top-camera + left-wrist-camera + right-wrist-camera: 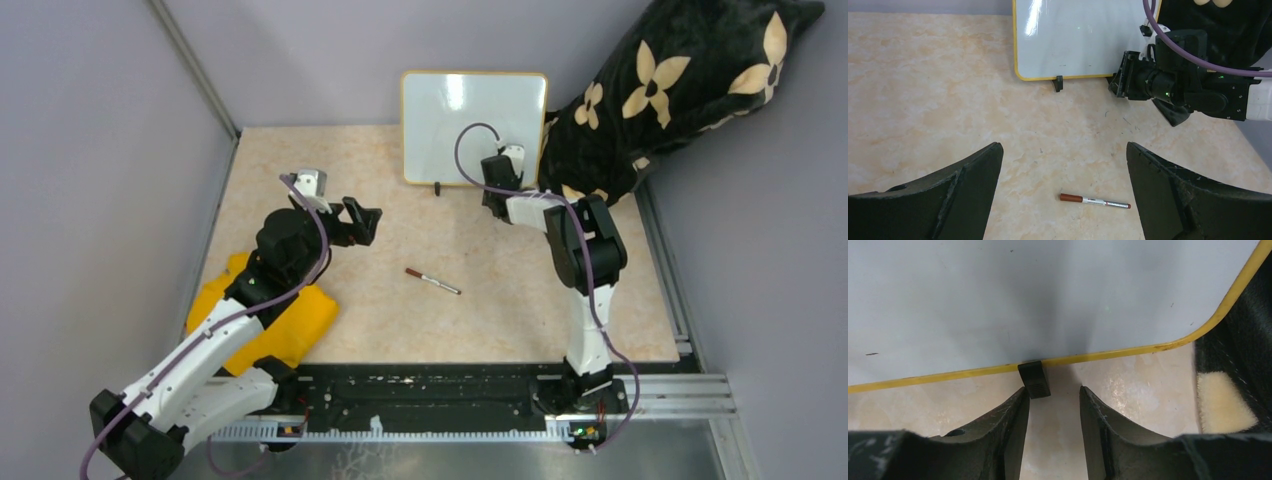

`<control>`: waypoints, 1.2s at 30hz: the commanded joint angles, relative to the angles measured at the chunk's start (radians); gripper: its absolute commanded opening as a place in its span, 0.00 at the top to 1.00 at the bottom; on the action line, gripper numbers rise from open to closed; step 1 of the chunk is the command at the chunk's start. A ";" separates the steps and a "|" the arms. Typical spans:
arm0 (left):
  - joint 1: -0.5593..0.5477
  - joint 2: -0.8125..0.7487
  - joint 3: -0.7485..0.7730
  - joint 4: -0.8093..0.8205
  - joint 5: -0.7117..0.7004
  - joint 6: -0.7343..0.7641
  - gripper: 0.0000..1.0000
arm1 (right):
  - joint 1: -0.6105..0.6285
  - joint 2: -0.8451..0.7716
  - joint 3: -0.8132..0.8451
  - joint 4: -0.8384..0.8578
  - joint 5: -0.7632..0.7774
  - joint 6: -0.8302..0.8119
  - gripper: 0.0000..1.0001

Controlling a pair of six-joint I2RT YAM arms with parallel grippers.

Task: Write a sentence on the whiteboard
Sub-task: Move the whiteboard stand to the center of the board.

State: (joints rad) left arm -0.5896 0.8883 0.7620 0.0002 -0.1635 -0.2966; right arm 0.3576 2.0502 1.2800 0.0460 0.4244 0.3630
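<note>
Grey walls point(90, 150) close round a beige marbled table point(400, 190), where a black cushion with cream flowers point(690, 90) slumps in the far right corner. Just beside it the whiteboard point(450, 110) stands upright at the table's far edge. The right gripper point(1053, 390) sits low at the board's lower right corner, its fingers a narrow gap apart with nothing between them. The left gripper point(1063, 147) hangs well apart from the board, fingers spread wide over bare table. A yellow cloth point(300, 320) lies partly hidden under the left arm. A marker pen point(1095, 201) lies mid-table, its pale label too small to read. The board's black foot point(1034, 379) lies just beyond one right fingertip; we cannot tell whether they touch. From above, the right arm hides that corner. We make out only tiny dark specks point(871, 354) on the board, perhaps ink, not legible as letters.
</note>
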 commanded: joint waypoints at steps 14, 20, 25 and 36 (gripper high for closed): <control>-0.005 0.009 -0.004 0.029 0.021 0.016 0.01 | -0.010 0.052 0.086 0.045 0.000 -0.048 0.66; -0.005 0.012 -0.004 0.028 0.027 0.016 0.01 | -0.010 0.060 0.088 0.046 -0.013 -0.053 0.79; -0.006 0.011 -0.004 0.026 0.029 0.013 0.01 | -0.011 0.066 0.083 0.041 -0.010 -0.055 1.00; -0.006 0.009 -0.004 0.028 0.044 0.008 0.01 | -0.008 -0.001 -0.011 0.076 -0.052 -0.090 1.00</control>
State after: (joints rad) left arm -0.5896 0.9005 0.7620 0.0006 -0.1429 -0.2935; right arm 0.3569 2.0941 1.3163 0.0940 0.4023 0.2825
